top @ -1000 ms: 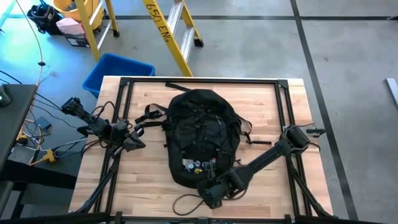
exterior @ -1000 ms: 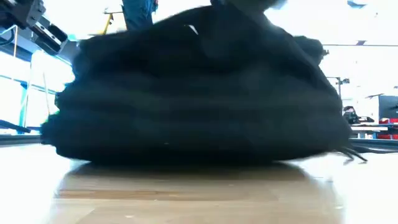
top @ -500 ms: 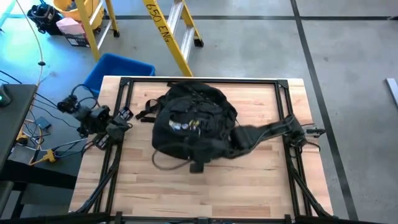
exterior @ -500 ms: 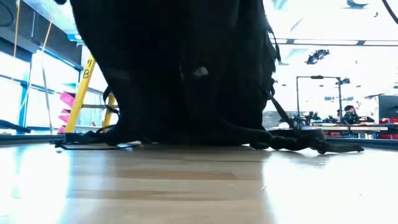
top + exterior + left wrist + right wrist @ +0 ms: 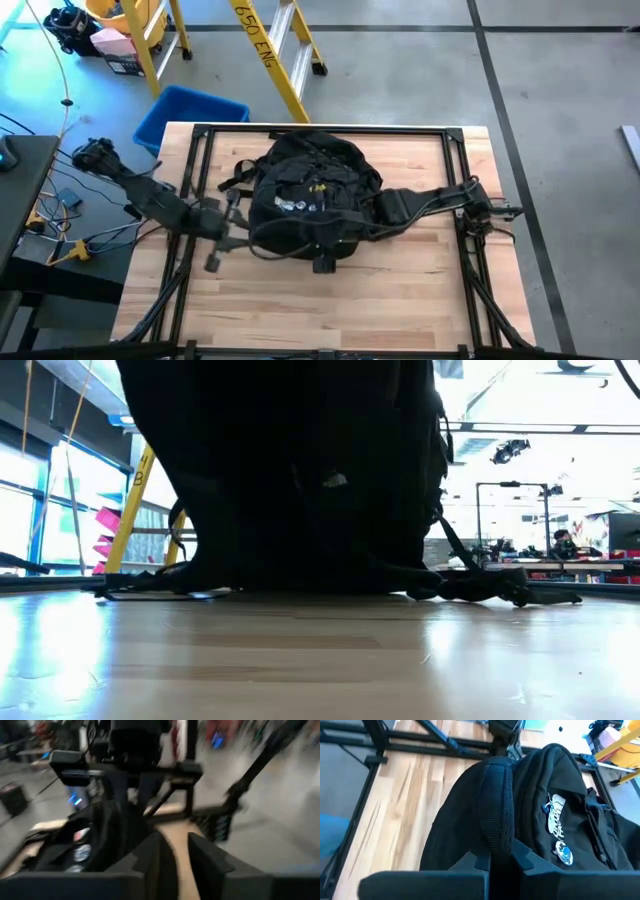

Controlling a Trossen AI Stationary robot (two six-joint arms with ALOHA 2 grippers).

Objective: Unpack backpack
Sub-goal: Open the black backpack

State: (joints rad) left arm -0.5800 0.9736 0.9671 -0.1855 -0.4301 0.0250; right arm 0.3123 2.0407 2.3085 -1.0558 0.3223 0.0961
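On the table, left to right, you have:
Left gripper: at the table's left side, just beside the backpack; jaws a little apart, nothing between them.
Backpack: black, standing upright near the middle of the wooden table, round badges facing up toward your overhead camera; a loose strap trails at its left side.
Right gripper: at the backpack's near side; jaws closed on its black top handle.

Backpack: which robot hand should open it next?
Probably the left hand: it is free beside the backpack. The right hand is shut on its black strap, holding the bag up.
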